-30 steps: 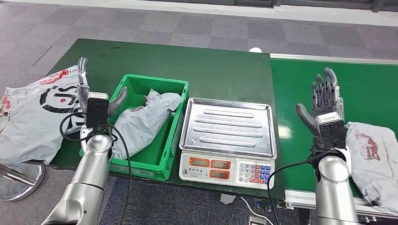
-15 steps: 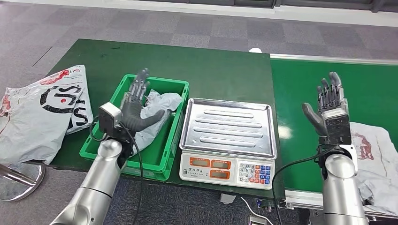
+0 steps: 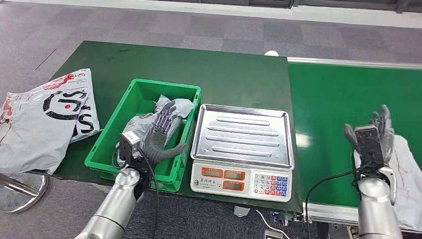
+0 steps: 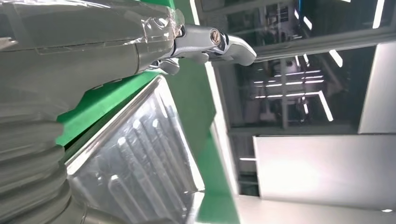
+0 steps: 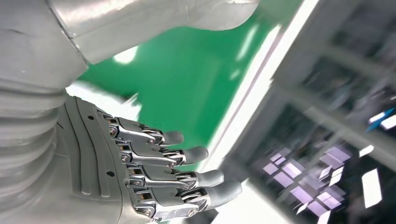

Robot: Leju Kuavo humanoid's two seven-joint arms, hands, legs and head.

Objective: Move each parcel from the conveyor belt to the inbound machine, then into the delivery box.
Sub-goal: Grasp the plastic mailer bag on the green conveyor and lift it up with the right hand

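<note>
A grey parcel (image 3: 174,106) lies in the green delivery box (image 3: 106,144) at table left. My left hand (image 3: 161,132) hovers over the box's near right part, fingers spread, holding nothing; its thumb (image 4: 211,41) points toward the scale. The inbound machine is a scale with a bare steel tray (image 3: 242,135) (image 4: 140,158) in the middle. A second grey parcel (image 3: 407,172) lies on the green conveyor belt (image 3: 338,99) at the far right. My right hand (image 3: 376,137) stands upright over its left part, fingers (image 5: 163,172) spread and holding nothing.
A large white bag with red and black print (image 3: 40,119) hangs over the table's left edge. The scale's keypad and display (image 3: 241,180) face the near edge. Grey carpet floor lies beyond the table.
My left hand swung from the box's left side to over its near right part, coming closer. My right hand drew back and to the right, ending over the belt parcel.
</note>
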